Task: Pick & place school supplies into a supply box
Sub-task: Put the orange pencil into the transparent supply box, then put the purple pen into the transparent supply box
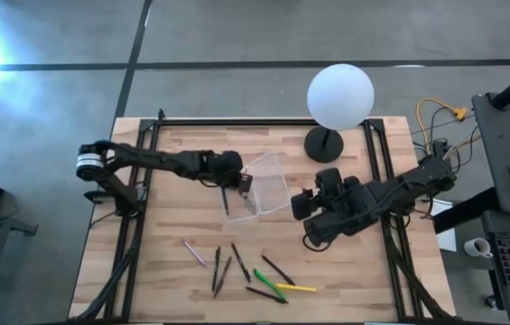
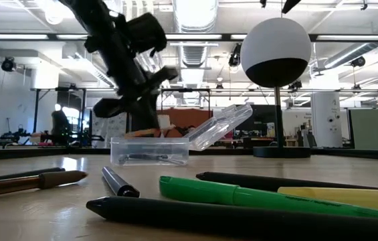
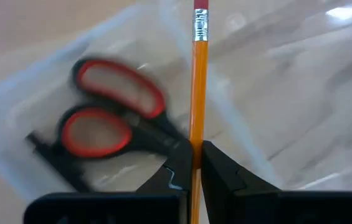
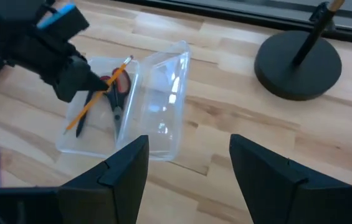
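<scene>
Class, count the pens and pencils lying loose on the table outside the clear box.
8, possibly more hidden: a pink one leftmost, two dark, another dark, green, dark, dark, yellow.

Left tool (image 3: pixel 194 171) clamped; right tool (image 4: pixel 188 165) half open.

High view: straight down. Low view: table level, facing box (image 2: pixel 150 150). Wrist views: close on box, both showing scissors (image 3: pixel 110 127).

Inventory: one clear supply box (image 1: pixel 268 183); one pair of scissors (image 3: pixel 110 127); one orange pencil (image 3: pixel 197 93); one globe lamp (image 1: pixel 338 97); about eight loose pens (image 1: pixel 273 282) on the desk (image 1: pixel 345 271).
</scene>
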